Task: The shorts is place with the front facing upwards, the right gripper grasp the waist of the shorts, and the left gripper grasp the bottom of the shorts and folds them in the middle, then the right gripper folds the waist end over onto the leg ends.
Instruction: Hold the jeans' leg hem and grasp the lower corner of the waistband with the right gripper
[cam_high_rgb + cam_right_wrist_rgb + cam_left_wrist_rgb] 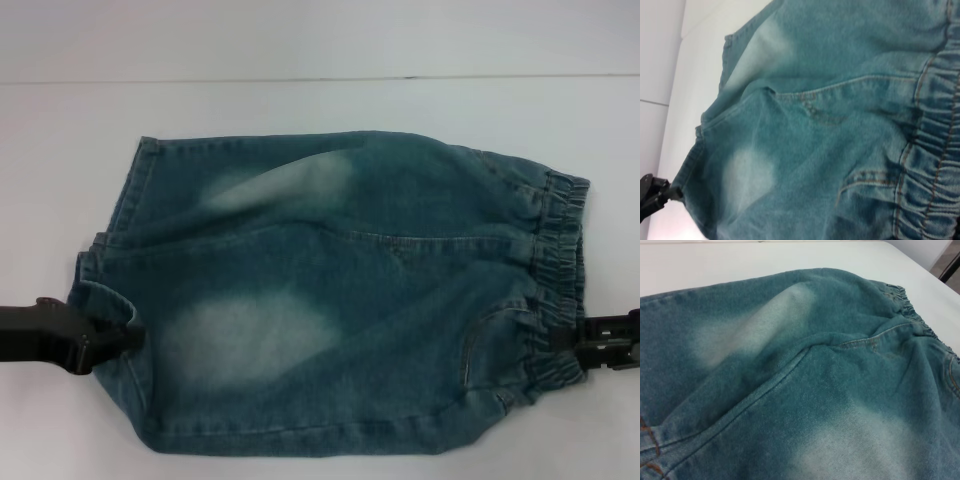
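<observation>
Blue denim shorts (340, 300) lie flat on the white table (300, 110), leg ends to the left and the elastic waist (562, 240) to the right. My left gripper (118, 336) is at the hem of the near leg, shut on the bunched hem edge. At the near end of the waistband, my right gripper (566, 340) is open at the gathered elastic. The left wrist view is filled by the shorts (805, 380) seen from the leg end. The right wrist view looks along the waistband (935, 150) and shows the left gripper (670, 194) far off at the hem.
The table's back edge (320, 78) runs across the far side, with bare white surface around the shorts. A dark object (951, 267) stands beyond the table's far corner in the left wrist view.
</observation>
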Available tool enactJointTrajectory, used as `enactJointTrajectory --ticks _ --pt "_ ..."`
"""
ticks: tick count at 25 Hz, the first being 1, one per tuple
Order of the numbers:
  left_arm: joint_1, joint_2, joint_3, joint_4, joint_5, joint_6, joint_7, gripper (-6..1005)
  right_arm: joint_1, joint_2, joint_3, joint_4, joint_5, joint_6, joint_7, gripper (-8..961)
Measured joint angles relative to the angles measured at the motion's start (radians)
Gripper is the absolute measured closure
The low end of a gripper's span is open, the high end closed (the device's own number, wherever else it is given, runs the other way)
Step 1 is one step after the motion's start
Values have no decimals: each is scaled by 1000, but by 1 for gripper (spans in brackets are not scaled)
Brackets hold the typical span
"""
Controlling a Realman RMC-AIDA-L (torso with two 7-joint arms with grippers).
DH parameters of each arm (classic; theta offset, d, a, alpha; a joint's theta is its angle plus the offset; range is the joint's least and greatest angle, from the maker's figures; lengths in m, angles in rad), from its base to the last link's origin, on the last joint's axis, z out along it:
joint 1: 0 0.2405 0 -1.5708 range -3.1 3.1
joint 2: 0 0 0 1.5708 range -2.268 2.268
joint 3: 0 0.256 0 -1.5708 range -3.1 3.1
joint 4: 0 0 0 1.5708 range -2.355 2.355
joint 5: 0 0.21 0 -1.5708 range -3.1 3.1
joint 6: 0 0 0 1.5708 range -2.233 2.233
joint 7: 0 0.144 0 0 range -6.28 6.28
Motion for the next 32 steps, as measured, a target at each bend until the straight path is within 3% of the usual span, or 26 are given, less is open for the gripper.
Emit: enactJointTrajectory --ticks 9,20,25,28,32 --pt "-1 0 0 0 0 0 0 945 -5 -6 0 5 1 24 -5 113" --pt "-2 0 0 1 0 3 -3 945 -5 -3 -4 9 -3 54 -61 305" --pt "-3 0 0 1 0 3 -3 945 -3 -1 -3 9 0 46 -70 547" --pt "-4 0 0 2 0 3 -3 945 -4 -2 0 9 1 45 -70 789" --pt "-5 0 0 0 0 3 -3 944 -4 -3 2 9 1 45 -70 917"
